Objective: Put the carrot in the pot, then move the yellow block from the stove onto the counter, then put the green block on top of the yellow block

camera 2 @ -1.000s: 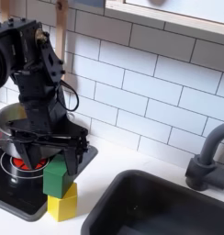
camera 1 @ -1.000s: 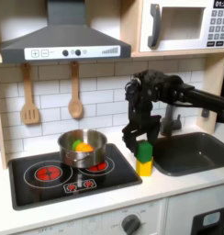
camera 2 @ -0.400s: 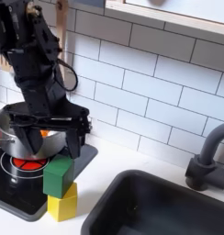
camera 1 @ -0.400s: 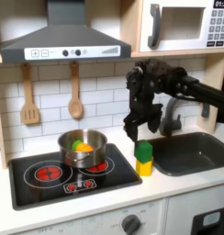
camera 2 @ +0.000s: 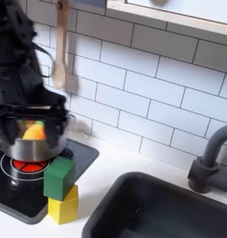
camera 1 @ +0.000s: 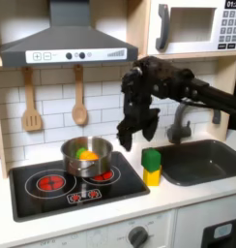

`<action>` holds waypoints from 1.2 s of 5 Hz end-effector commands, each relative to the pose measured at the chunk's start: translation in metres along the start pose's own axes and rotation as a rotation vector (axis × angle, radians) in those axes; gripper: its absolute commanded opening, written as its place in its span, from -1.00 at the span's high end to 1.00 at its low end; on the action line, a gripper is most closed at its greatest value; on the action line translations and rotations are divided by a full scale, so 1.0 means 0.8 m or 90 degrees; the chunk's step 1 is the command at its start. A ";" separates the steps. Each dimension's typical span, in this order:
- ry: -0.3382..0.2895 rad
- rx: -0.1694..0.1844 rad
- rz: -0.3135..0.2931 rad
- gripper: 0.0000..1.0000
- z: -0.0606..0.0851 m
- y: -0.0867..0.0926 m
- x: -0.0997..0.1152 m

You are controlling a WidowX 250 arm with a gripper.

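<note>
The green block (camera 1: 151,159) (camera 2: 59,178) rests on top of the yellow block (camera 1: 151,177) (camera 2: 62,205), and the stack stands on the cream counter (camera 1: 178,194) (camera 2: 99,195) just right of the black stove (camera 1: 52,194) (camera 2: 15,193) in both exterior views. On the stove's back burner, the steel pot (camera 1: 88,158) (camera 2: 46,149) holds the orange carrot (camera 1: 86,153) (camera 2: 33,131). My gripper (camera 1: 136,135) hangs open and empty above the counter, up and to the left of the stack and clear of it in the first exterior view.
A dark sink (camera 1: 202,161) (camera 2: 171,209) with a grey faucet (camera 1: 178,121) (camera 2: 210,163) lies right of the stack. A wooden spatula (camera 1: 31,102) and spoon (camera 1: 79,97) hang on the tiled back wall. A range hood (camera 1: 67,39) and microwave (camera 1: 192,27) sit overhead.
My gripper has risen off the green block and swung left toward the pot. The green block stays on the yellow block.
</note>
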State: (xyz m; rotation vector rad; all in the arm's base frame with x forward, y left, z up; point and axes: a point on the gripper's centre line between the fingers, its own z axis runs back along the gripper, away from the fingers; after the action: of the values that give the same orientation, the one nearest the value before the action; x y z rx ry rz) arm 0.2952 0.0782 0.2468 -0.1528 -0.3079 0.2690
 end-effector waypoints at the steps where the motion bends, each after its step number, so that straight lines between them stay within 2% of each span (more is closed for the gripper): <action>1: -0.008 0.037 0.030 -1.00 0.009 0.058 -0.025; 2: -0.006 0.017 0.044 -1.00 0.001 0.081 -0.041; 6: -0.008 0.019 0.042 -1.00 0.002 0.082 -0.041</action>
State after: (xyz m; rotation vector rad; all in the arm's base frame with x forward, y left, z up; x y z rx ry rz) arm 0.2495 0.1315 0.2270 -0.1316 -0.3125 0.3390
